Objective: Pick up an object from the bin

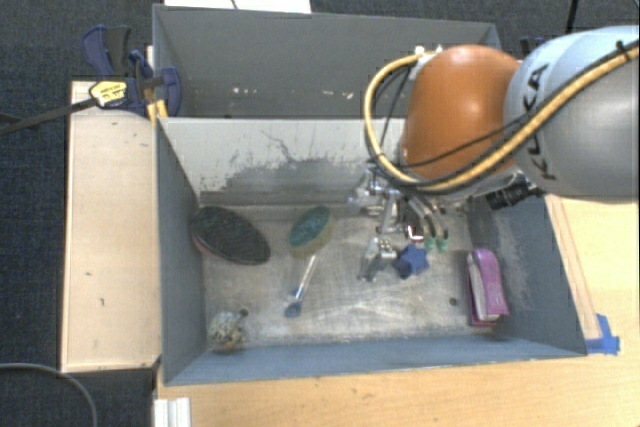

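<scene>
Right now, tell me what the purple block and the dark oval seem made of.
Purple block: probably plastic; smooth, with a pale sheen along its top. Dark oval: matte with no shine, perhaps rubber or fabric; a pinkish rim shows along its edge.

You have the arm (585,110) coming in from the right of the camera view, its pale grey last link slanting across and ending in the orange cover (460,115) — rounded and turned up toward the camera. Yellow and black cables (374,105) loop out round the cover's left side and run back along the link. Beneath the cover the gripper (380,265) hangs down — its metal body nearly upright, its tip low and a little left of the cover.
</scene>
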{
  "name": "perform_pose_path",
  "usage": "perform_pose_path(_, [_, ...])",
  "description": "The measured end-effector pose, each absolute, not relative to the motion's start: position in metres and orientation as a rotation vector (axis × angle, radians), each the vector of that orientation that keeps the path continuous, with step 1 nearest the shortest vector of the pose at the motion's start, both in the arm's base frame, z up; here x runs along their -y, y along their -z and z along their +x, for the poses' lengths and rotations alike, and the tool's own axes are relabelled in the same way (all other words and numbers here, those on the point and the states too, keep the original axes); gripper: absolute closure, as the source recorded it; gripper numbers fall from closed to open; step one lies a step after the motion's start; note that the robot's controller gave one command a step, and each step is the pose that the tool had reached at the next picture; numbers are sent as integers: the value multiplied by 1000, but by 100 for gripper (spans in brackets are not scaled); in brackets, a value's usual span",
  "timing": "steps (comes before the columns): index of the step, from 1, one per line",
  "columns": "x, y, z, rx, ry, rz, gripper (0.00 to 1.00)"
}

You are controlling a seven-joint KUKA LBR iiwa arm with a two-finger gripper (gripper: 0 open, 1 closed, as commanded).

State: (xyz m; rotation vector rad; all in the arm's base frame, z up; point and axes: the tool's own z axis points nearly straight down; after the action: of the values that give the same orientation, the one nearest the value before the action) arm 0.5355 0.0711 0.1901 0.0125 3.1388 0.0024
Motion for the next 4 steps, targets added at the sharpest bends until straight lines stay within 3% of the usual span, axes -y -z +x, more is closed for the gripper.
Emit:
perform_pose_path(1, [-158, -77, 565, -3143, -7, -23, 0])
perform_pose_path(2, [-240, -126, 586, -3130, -11, -136, 0])
perform_pose_path(3, [-216, -70, 592, -3138, -3, 65, 0])
perform_pose_path(4, [-217, -73, 593, -3133, -3, 62, 100])
